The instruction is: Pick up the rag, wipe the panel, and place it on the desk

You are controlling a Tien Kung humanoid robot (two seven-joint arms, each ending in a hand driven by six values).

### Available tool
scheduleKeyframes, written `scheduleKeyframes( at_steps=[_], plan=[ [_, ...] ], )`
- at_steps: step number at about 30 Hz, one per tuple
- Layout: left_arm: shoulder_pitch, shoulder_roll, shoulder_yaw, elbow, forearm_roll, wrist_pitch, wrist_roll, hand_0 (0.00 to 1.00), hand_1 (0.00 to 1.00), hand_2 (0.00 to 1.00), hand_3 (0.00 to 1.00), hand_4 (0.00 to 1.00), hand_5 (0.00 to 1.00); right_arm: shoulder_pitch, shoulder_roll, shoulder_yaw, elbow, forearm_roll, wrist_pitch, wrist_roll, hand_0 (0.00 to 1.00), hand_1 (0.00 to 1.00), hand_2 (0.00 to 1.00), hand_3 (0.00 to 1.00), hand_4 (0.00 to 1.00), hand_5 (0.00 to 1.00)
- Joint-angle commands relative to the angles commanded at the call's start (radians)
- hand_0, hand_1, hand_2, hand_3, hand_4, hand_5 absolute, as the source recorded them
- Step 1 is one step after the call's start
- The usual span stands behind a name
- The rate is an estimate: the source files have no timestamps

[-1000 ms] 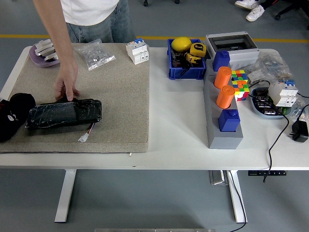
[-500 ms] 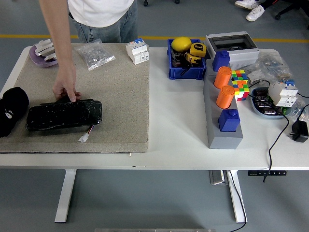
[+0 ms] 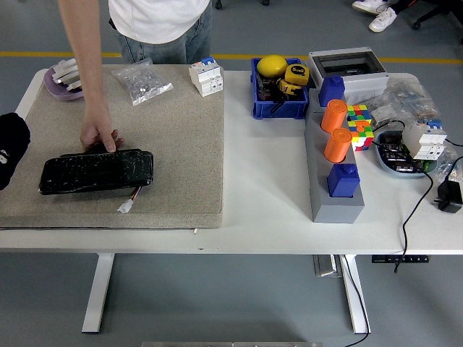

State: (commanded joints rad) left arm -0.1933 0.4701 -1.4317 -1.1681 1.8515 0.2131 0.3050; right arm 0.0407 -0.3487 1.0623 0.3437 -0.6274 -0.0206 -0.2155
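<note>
A black panel (image 3: 95,172) wrapped in shiny plastic lies on the left of a beige mat (image 3: 173,144), with a small white plug (image 3: 126,205) trailing from its right end. A person standing at the far side rests a hand (image 3: 99,136) on the panel's upper edge. A rag, black with a white mark, shows only partly at the picture's left edge, a little left of the panel and apart from it. My left hand holds the rag. My right hand is out of sight.
On the mat's far side lie a purple dish (image 3: 61,78), a clear bag of parts (image 3: 142,82) and a white breaker (image 3: 205,76). To the right stand a blue bin (image 3: 278,88), a grey box (image 3: 346,69), a grey holder with orange cylinders (image 3: 334,166) and a colour cube (image 3: 359,123).
The rag in my left hand has drawn back to the left and upward, away from the panel, and is now half out of the picture. The person has shifted slightly right, hand still on the panel.
</note>
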Motion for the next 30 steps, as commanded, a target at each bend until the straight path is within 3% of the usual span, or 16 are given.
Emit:
scheduleKeyframes(
  at_steps=[5,11,30],
  plan=[
    [0.059,-0.022,0.001,-0.088,0.027,0.043,0.022,0.241,0.184,0.549,0.502,0.22,0.002,-0.002,0.0,0.002,-0.002,0.001,0.001,0.001,0.806,0.699,0.708,0.681,0.998,0.733],
    [0.092,-0.057,0.021,-0.126,0.046,0.117,0.018,0.241,0.183,0.549,0.507,0.218,0.002,-0.002,0.0,0.005,-0.002,-0.001,0.0,0.002,0.806,0.699,0.708,0.682,0.998,0.733],
    [0.079,-0.081,0.124,-0.108,0.018,0.145,0.009,0.241,0.182,0.546,0.509,0.218,0.002,-0.004,-0.004,0.012,0.002,-0.008,-0.004,0.005,0.805,0.699,0.708,0.683,0.998,0.734]
  ],
)
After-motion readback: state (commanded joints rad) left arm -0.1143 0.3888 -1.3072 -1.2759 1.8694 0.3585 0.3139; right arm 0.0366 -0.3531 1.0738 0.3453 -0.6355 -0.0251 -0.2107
